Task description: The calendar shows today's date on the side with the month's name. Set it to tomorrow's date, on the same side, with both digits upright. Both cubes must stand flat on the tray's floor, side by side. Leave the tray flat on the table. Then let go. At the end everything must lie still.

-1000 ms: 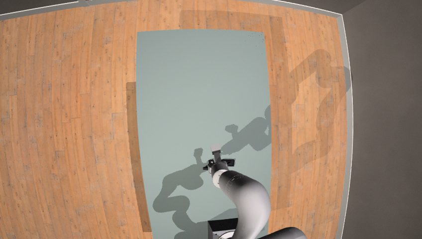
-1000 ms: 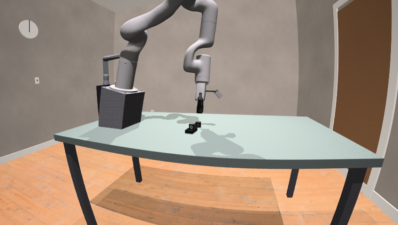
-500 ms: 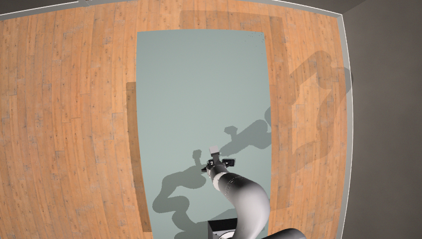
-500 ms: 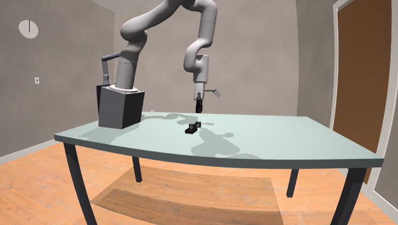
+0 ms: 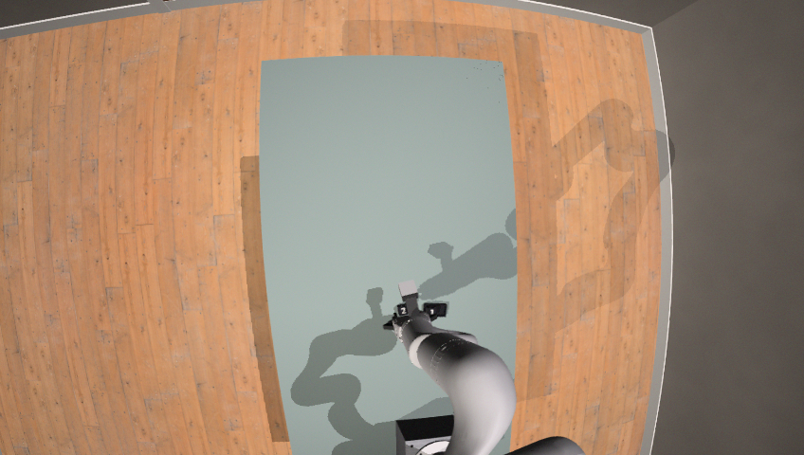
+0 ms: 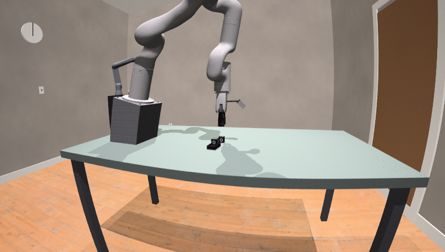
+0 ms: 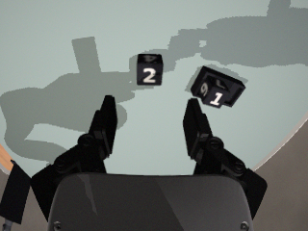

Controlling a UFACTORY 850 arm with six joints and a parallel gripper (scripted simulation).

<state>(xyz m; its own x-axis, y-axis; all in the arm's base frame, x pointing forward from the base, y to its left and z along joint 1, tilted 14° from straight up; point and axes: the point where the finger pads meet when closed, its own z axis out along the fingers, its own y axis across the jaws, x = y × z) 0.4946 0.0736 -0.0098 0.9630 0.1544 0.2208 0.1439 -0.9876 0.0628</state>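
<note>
Your black cube (image 5: pixel 402 310) (image 6: pixel 221 139) (image 7: pixel 149 70) has a white 2 on top and sits outside the tray (image 5: pixel 445 309) (image 6: pixel 212 147) (image 7: pixel 236 100). Your pincer (image 6: pixel 221 125) (image 7: pixel 150 109) is open, holding nothing.

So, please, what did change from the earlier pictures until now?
The gripper has shifted slightly toward the arm's base. Nothing was taken hold of or let go. The loose cube, the tray and its cube look unmoved.
</note>
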